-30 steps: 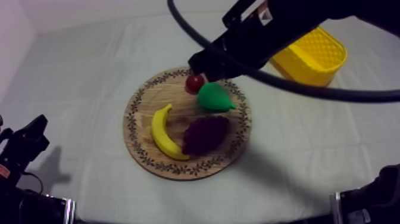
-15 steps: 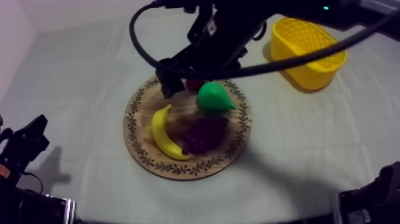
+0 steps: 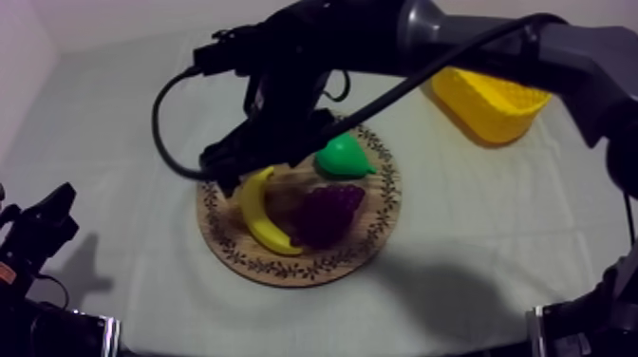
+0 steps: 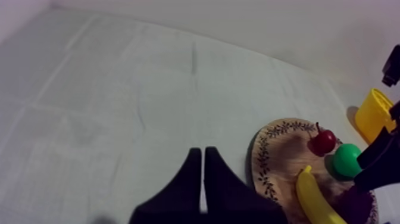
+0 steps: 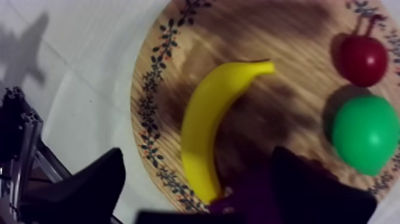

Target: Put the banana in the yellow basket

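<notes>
Wooden board w/ curved yellow banana

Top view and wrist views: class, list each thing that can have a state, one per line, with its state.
Banana, lying on the wooden board, ungripped.
Right gripper, fingers open, over the banana.
Left gripper, fingers shut on nothing, over the cloth.
Yellow basket, upright, partly hidden by the right arm.
Pear, resting on the board.
Small red fruit, resting on the board.
Grapes, resting on the board.
</notes>
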You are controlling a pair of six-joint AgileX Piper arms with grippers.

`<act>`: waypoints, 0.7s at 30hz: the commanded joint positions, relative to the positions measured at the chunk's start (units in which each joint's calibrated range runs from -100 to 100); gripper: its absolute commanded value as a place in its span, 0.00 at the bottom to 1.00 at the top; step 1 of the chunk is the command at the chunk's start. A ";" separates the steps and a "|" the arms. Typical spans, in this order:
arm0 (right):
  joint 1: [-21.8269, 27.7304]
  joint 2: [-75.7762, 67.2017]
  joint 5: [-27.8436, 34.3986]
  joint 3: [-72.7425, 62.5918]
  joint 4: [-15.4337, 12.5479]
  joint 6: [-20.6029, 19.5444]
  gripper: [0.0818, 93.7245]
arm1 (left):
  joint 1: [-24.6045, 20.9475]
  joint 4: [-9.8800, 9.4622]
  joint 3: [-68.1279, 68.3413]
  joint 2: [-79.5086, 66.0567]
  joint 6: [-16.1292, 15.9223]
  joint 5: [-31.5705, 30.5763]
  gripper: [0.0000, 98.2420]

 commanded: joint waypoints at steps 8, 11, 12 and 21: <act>-1.44 6.55 -1.07 -1.67 0.86 -0.82 0.91 | 0.01 0.04 -0.03 0.00 0.01 0.00 0.00; -1.70 8.13 -1.86 -1.91 1.40 -0.98 0.89 | 0.01 0.04 -0.03 0.00 0.01 0.00 0.00; -1.79 8.62 -1.93 -2.16 1.59 -1.08 0.87 | 0.01 0.04 -0.03 0.00 0.01 0.00 0.00; -1.81 11.43 0.34 -5.34 2.05 -0.84 0.72 | 0.01 0.04 -0.03 0.00 0.01 0.00 0.00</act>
